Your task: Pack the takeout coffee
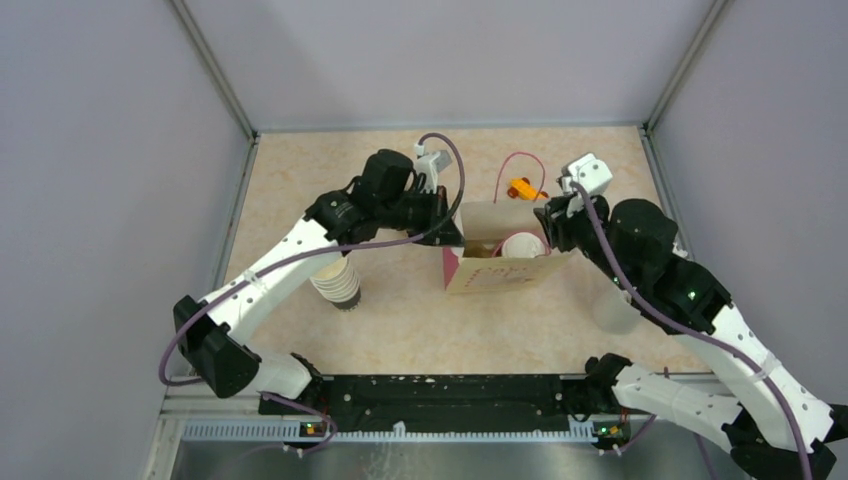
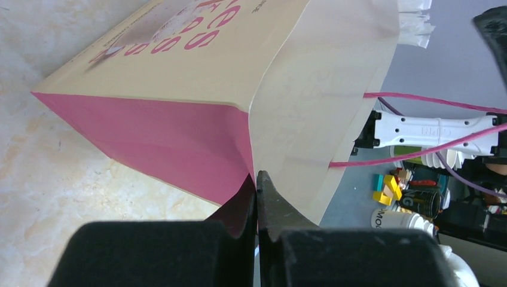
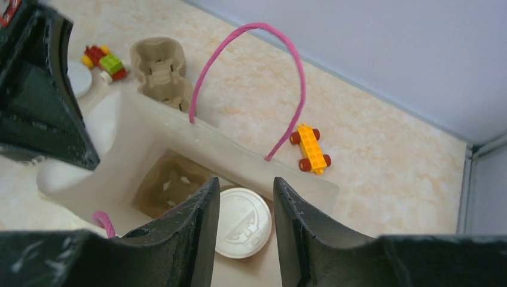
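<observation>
The takeout coffee [image 3: 242,222], a small white cup with a round white lid, stands inside the open paper bag [image 1: 495,270]. It also shows in the top view [image 1: 522,245]. A brown cardboard cup carrier [image 3: 170,186] lies in the bag beside it. My right gripper [image 3: 246,185] is open well above the lid, its fingers apart and not touching the cup. My left gripper [image 2: 257,179] is shut on the bag's [image 2: 179,66] left side edge, at the pink gusset. In the top view the left gripper [image 1: 452,228] is at the bag's left and the right gripper [image 1: 549,222] over its right end.
A stack of nested cream cups [image 1: 337,282] stands left of the bag. A yellow toy car [image 3: 311,148] lies behind the bag, near its pink handle [image 3: 251,36]. A second cardboard carrier [image 3: 160,70] and a small brick toy [image 3: 104,60] lie beyond the bag. A pale cup [image 1: 615,310] stands under my right arm.
</observation>
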Controlling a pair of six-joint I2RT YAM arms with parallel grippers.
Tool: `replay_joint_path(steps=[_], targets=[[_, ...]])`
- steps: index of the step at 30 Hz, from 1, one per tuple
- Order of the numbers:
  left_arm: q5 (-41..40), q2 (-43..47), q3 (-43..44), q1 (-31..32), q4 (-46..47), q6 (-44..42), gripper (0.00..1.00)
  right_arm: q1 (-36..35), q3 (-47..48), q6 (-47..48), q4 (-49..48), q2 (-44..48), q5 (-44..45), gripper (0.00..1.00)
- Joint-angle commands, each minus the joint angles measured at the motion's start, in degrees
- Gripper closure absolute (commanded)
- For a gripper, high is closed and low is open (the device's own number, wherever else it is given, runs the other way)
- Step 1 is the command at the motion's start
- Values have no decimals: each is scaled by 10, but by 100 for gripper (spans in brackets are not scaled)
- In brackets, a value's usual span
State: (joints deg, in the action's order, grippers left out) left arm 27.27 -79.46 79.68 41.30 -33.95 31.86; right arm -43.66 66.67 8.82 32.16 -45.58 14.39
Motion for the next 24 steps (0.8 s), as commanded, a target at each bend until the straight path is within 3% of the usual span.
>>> replay_joint_path(steps=[1,8,15,19,24], targets=[[-20,-14,43,1,-21,20,98,6,67,-163,6,-25,112,62],[-40,-33,52,-3,-35,31,96,6,110,-314,44,-42,135,63],[-70,-32,66,-7,-29,4,83,6,143,-415,177,-64,210,66],[-94,-33,85,-15,-36,-16,71,6,142,-488,265,-65,250,61],[-133,-10,100,-16,-26,-43,38,6,172,-559,391,-71,290,63]])
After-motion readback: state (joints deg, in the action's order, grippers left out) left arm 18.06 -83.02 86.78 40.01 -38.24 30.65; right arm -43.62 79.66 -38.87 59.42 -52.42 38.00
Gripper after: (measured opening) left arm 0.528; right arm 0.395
